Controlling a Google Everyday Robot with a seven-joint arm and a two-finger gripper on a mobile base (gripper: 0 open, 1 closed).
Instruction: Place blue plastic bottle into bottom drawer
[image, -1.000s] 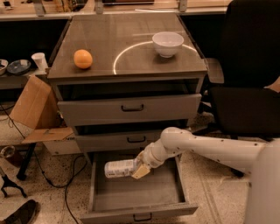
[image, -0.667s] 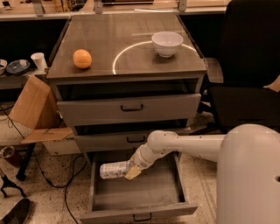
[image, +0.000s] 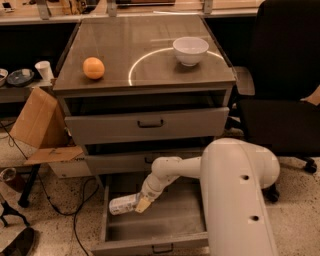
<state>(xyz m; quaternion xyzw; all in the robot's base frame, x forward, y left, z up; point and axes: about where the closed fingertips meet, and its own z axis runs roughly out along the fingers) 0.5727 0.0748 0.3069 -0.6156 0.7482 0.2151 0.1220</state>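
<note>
The blue plastic bottle (image: 123, 204) is clear and ribbed with a whitish label. It lies on its side over the left wall of the bottom drawer (image: 165, 231), which is pulled open and has a bare grey inside. My gripper (image: 141, 203) is shut on the bottle's right end and holds it low over the drawer's left part. My white arm reaches in from the lower right and hides the drawer's right part.
An orange (image: 93, 68) and a white bowl (image: 190, 50) sit on the cabinet top. The top drawer (image: 147, 123) stands partly open above my arm. A cardboard box (image: 36, 121) and cables lie left of the cabinet, a black chair (image: 282, 100) to the right.
My arm has swung further left and lower with the bottle, which now sits at the drawer's left wall. The arm's large white link now fills the lower right.
</note>
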